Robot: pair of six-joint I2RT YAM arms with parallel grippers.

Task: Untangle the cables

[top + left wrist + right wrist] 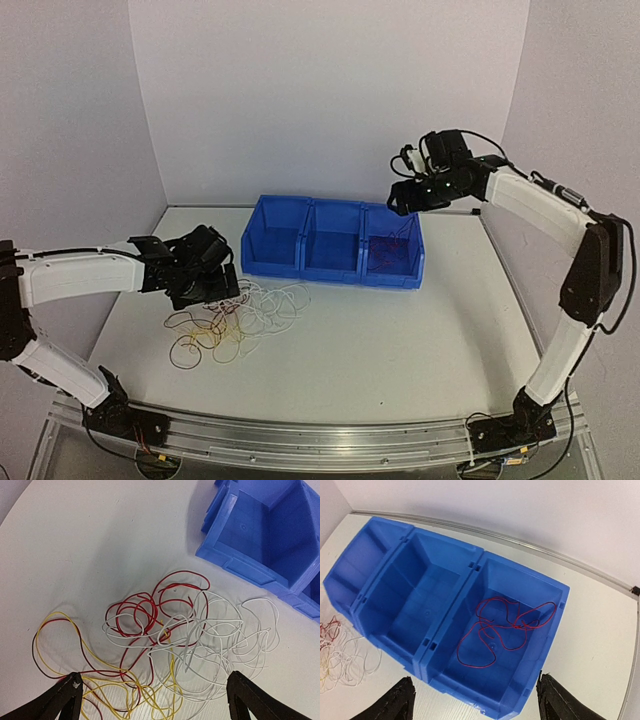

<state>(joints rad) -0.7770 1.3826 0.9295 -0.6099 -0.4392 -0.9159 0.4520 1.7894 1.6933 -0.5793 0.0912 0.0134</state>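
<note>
White, yellow and red cables [192, 630] sprawl mid-frame, partly between the left gripper [154, 676] tips, spread wide; right gripper [475, 678] gapes wide too.

Soft, bright, even light fills every view. Faint shadows lie on the tabletop [75, 555] ahead of the left gripper [154, 680]; the overhead view looks slightly blurred.

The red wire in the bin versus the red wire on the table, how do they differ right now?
The bin wire lies alone in the right-hand bin; the table wire lies out on the table. The bin wire is free of others; the table wire is tangled with white wires and yellow wires. Both are thin, red and loosely looped.
</note>
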